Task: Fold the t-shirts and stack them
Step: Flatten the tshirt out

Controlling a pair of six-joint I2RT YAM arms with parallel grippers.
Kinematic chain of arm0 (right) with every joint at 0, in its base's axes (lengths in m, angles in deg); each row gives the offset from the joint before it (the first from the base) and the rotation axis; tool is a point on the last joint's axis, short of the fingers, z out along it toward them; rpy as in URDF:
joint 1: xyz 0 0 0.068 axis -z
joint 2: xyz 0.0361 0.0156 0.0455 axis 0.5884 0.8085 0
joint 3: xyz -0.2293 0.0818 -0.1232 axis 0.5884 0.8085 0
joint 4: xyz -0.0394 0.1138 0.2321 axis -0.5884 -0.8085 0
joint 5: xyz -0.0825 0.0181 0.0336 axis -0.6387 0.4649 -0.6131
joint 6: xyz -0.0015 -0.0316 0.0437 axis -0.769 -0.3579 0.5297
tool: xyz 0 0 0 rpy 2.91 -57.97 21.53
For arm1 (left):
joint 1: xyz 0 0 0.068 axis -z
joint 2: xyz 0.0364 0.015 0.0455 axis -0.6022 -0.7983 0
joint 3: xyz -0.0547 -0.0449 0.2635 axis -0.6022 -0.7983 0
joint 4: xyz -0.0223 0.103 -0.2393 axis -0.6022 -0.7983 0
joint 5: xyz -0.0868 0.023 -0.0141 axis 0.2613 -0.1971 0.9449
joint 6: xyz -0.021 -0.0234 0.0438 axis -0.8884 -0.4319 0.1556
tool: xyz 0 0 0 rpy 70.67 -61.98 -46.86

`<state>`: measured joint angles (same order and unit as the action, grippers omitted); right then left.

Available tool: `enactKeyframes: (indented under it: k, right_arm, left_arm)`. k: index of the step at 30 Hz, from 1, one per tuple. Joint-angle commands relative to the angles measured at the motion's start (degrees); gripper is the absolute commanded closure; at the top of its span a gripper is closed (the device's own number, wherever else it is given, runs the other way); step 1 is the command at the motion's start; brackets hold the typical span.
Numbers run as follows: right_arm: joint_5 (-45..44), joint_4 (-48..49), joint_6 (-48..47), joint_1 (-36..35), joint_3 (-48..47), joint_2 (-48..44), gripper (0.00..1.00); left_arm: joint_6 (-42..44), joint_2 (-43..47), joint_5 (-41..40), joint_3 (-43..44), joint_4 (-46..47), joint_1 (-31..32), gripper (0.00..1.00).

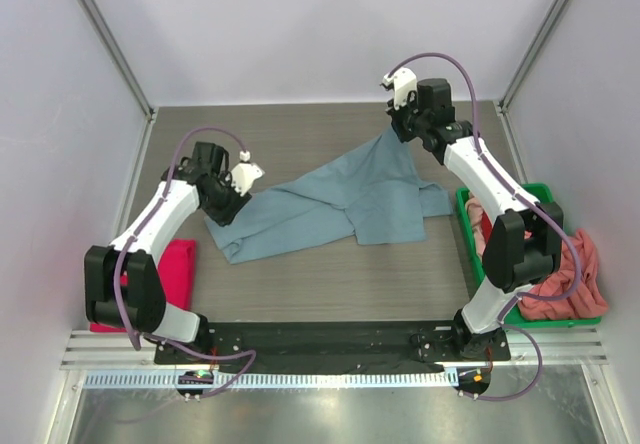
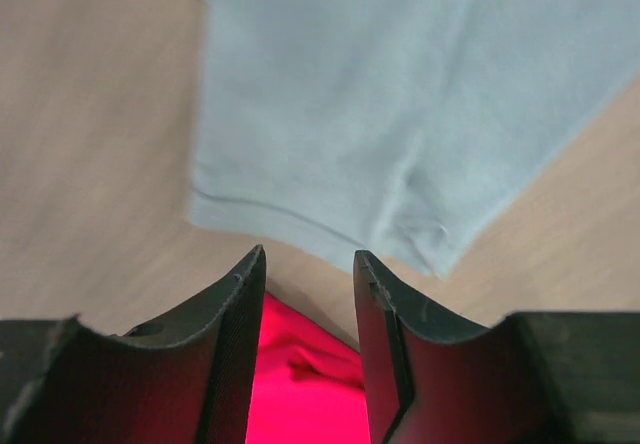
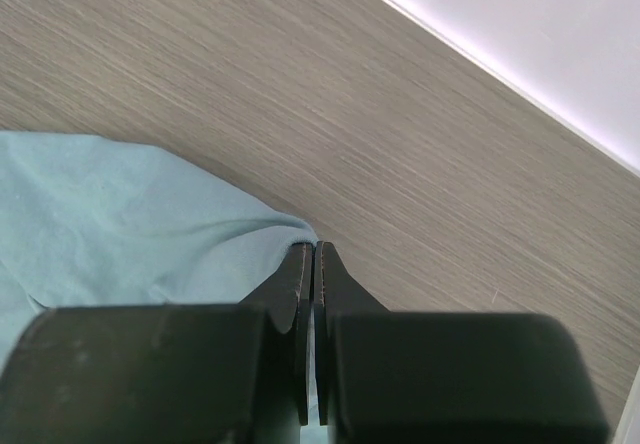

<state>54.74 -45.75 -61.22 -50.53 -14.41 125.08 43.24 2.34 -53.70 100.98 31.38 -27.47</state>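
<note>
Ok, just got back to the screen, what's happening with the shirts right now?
The right tool is shut on the far end of the grey-blue t-shirt, which lies loosely spread on the table. The left tool is open near the shirt's left edge, holding nothing. A magenta t-shirt lies at the near left; salmon-pink shirts wait in the green bin.

**Quick arm pose check**

Left arm [image 1: 160, 214] is bent out over the left side. The left gripper [image 2: 310, 264] points down, jaws apart with nothing between them. Right arm [image 1: 490, 179] stretches to the far right, and the right gripper [image 3: 315, 254] is pinched tight on a corner of the grey-blue t-shirt [image 3: 130, 224].
</note>
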Motion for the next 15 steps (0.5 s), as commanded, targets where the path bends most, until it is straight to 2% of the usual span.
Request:
enactKeyframes:
  k: [1, 7, 15]
  right_arm:
    - [1.1, 3.0, 0.8, 0.1, 1.0, -2.6, 0.99]
    - [2.4, 2.6, 1.3, 0.1, 1.0, -2.1, 0.99]
    - [2.5, 2.4, 1.4, 0.1, 0.3, -1.5, 0.99]
  left_arm:
    - [3.0, 3.3, 1.9, -4.0, -5.2, 0.0, 0.58]
    - [1.6, 3.0, 0.7, -8.9, -3.6, 1.4, 0.55]
    - [-0.2, -0.8, 1.0, -10.1, -1.6, 1.7, 0.62]
